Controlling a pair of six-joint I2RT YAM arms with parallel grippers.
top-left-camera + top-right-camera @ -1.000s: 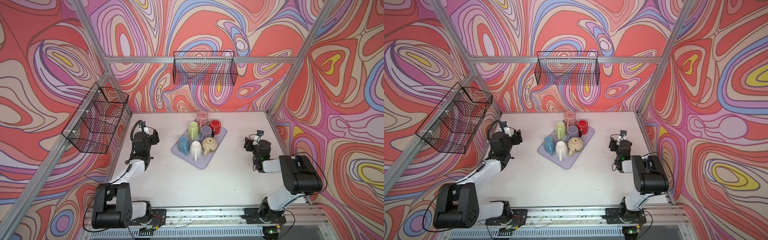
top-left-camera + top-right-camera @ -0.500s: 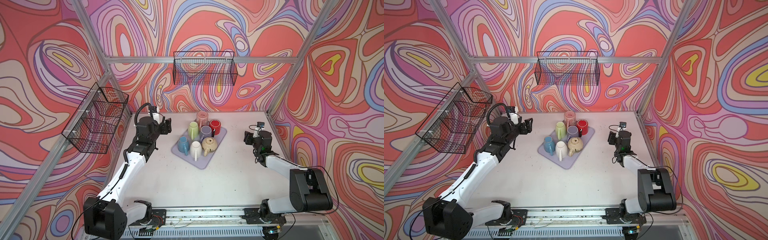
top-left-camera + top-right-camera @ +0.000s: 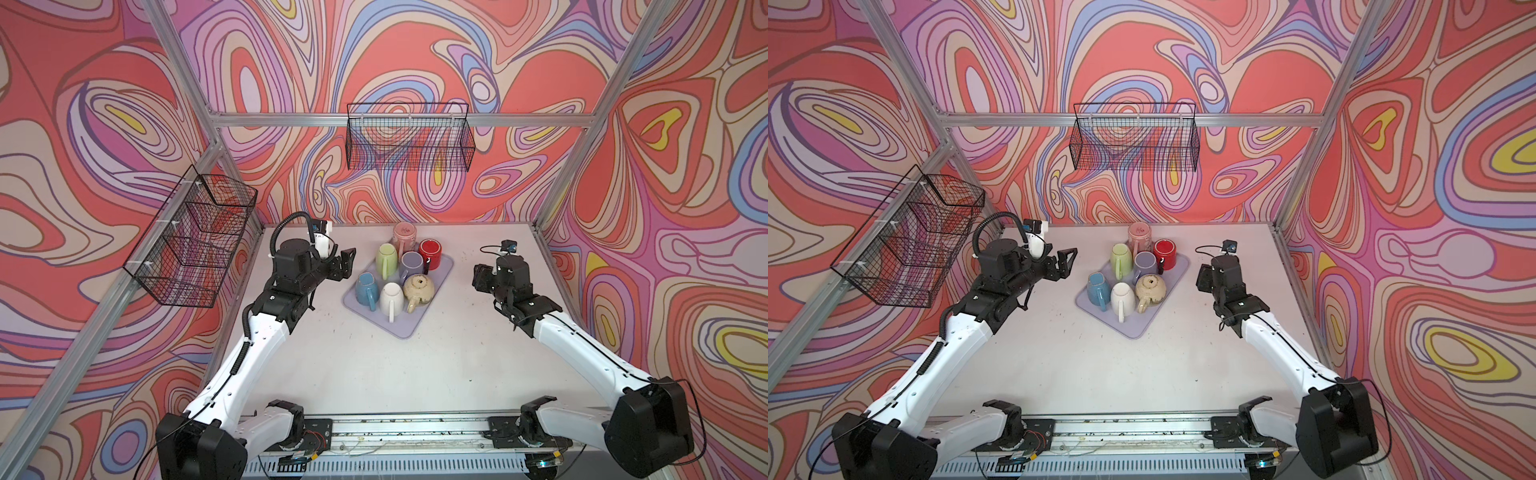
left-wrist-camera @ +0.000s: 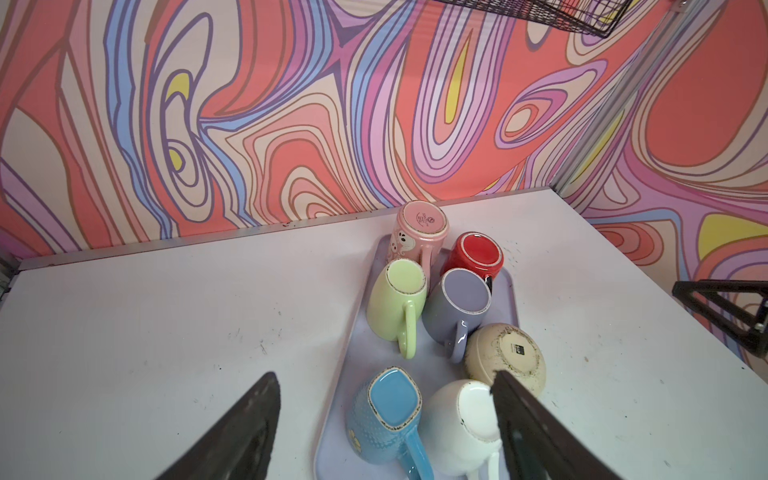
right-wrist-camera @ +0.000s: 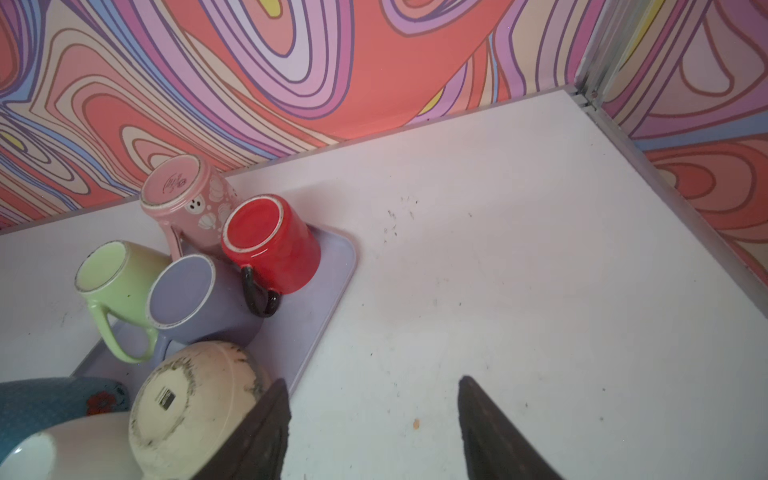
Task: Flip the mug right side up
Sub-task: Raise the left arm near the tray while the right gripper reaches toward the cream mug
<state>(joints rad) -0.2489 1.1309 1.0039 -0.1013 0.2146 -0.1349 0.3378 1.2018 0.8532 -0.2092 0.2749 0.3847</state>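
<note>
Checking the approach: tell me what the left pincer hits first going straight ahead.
Probably the green mug, base up on the tray; depth is unclear, so the blue mug could come first.

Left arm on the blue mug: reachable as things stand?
Probably yes. The left gripper hangs open, empty, beside the left edge of the tray, and the blue mug sits at that near corner. The white mug crowds its other side.

Seven inverted mugs — lilac tray
</note>
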